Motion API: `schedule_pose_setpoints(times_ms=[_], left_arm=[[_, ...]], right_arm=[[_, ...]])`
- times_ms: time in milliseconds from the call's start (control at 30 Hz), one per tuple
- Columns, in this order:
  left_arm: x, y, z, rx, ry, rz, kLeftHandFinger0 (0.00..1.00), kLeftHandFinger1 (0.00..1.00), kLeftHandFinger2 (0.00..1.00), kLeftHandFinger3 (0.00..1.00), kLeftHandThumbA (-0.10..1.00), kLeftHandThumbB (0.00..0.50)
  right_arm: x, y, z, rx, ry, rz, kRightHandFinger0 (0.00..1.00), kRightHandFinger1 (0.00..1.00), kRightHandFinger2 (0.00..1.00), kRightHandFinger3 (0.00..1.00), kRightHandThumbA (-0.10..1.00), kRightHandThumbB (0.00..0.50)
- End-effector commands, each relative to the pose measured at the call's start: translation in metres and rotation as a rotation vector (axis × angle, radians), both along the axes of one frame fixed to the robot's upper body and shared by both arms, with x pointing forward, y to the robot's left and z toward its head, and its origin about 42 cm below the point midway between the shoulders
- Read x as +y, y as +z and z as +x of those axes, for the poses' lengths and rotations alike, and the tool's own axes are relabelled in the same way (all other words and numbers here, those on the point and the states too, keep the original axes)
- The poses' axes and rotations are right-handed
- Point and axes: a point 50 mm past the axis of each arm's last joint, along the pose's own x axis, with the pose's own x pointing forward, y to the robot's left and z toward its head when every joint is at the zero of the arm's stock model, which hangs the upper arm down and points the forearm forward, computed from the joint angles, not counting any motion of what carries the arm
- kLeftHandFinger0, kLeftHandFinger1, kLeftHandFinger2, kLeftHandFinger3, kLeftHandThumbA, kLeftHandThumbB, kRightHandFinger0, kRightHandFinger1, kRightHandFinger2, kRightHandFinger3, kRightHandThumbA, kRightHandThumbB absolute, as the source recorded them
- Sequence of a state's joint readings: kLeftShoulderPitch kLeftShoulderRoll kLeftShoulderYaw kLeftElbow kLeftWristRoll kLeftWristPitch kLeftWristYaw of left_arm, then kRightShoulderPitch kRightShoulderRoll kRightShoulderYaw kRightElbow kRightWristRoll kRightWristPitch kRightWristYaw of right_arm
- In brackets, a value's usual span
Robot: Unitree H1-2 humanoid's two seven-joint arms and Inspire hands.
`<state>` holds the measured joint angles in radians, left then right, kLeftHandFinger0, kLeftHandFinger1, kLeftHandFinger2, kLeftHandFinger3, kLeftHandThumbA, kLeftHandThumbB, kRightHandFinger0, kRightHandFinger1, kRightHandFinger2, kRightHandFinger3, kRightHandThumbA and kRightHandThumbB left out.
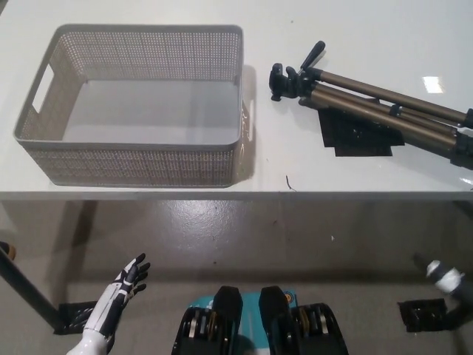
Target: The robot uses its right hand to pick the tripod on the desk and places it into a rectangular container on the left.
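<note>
The left robot hand (122, 290) hangs low below the tabletop (310, 166) edge, fingers spread wide, holding nothing. Up and just right of it on the tabletop sits the basket (140, 159). The tripod (373, 103) lies folded far to its right, over a black patch (358, 133). Only a bit of the right robot hand (447, 277) shows at the right edge; its state cannot be told.

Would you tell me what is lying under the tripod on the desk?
A black patch lies flat on the desk under the tripod. The legs cover its upper part, so its full outline cannot be seen.
</note>
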<state>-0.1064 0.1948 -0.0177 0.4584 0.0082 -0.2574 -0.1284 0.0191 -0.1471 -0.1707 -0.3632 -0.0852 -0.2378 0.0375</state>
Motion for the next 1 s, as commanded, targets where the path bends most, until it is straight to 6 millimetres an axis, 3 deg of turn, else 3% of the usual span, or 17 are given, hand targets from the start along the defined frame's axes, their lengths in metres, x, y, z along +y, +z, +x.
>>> schedule_pose_setpoints(times_ms=[0,33,67,167,200,233,333,400,433,567,600,633,800,900,967], left_arm=[[0.004,0.023,0.010,-0.106,-0.056,0.011,1.00,1.00,1.00,1.00,1.00,0.500],[0.003,0.022,0.010,-0.102,-0.054,0.009,1.00,1.00,1.00,1.00,1.00,0.500],[0.003,0.022,0.010,-0.103,-0.052,0.010,1.00,1.00,1.00,1.00,1.00,0.500],[0.005,0.023,0.012,-0.115,-0.069,0.011,1.00,1.00,1.00,1.00,1.00,0.500],[0.005,0.023,0.013,-0.116,-0.069,0.015,1.00,1.00,1.00,1.00,1.00,0.500],[0.005,0.023,0.012,-0.116,-0.071,0.022,1.00,1.00,1.00,1.00,1.00,0.500],[0.005,0.023,0.014,-0.118,-0.076,0.016,1.00,1.00,1.00,1.00,1.00,0.500],[0.005,0.023,0.015,-0.111,-0.070,0.013,1.00,1.00,1.00,1.00,1.00,0.500],[0.005,0.023,0.015,-0.111,-0.075,0.012,1.00,1.00,1.00,1.00,1.00,0.500],[0.005,0.022,0.014,-0.114,-0.068,0.027,1.00,1.00,1.00,1.00,1.00,0.500],[0.005,0.022,0.013,-0.114,-0.069,0.028,1.00,1.00,1.00,1.00,1.00,0.500],[0.005,0.023,0.014,-0.114,-0.070,0.031,1.00,1.00,1.00,1.00,1.00,0.500],[0.005,0.024,0.015,-0.122,-0.078,0.017,1.00,1.00,1.00,1.00,1.00,0.500],[0.005,0.024,0.013,-0.113,-0.070,0.015,1.00,1.00,1.00,1.00,1.00,0.500],[0.005,0.023,0.012,-0.109,-0.070,0.020,1.00,1.00,1.00,1.00,1.00,0.500]], right_arm=[[-0.015,0.149,-0.006,-0.286,-0.202,-0.416,1.00,1.00,1.00,1.00,1.00,0.384],[-0.017,0.175,0.013,-0.282,-0.214,-0.483,1.00,1.00,1.00,1.00,0.99,0.371],[-0.016,0.185,0.020,-0.281,-0.227,-0.497,1.00,1.00,1.00,1.00,0.98,0.372],[-0.018,0.228,0.070,-0.228,-0.232,-0.595,1.00,1.00,1.00,1.00,0.91,0.353],[-0.018,0.233,0.078,-0.210,-0.235,-0.612,1.00,1.00,1.00,1.00,0.93,0.367],[-0.017,0.246,0.102,-0.150,-0.247,-0.669,1.00,1.00,1.00,1.00,0.97,0.400],[-0.013,0.259,0.133,-0.097,-0.238,-0.710,1.00,1.00,1.00,1.00,0.94,0.392],[-0.005,0.268,0.163,-0.013,-0.219,-0.737,1.00,1.00,1.00,1.00,0.98,0.454],[-0.002,0.271,0.177,0.023,-0.215,-0.752,1.00,1.00,1.00,1.00,0.98,0.454],[0.013,0.275,0.241,0.202,-0.224,-0.853,1.00,1.00,1.00,1.00,1.00,0.489],[0.013,0.275,0.242,0.211,-0.225,-0.854,1.00,1.00,1.00,1.00,1.00,0.490],[0.016,0.271,0.260,0.266,-0.233,-0.881,1.00,1.00,1.00,1.00,1.00,0.467],[0.020,0.248,0.299,0.409,-0.212,-0.874,1.00,1.00,1.00,1.00,0.95,0.430],[0.024,0.236,0.315,0.490,-0.203,-0.866,1.00,1.00,1.00,1.00,0.93,0.442],[0.028,0.222,0.326,0.555,-0.189,-0.868,1.00,1.00,1.00,1.00,0.98,0.471]])
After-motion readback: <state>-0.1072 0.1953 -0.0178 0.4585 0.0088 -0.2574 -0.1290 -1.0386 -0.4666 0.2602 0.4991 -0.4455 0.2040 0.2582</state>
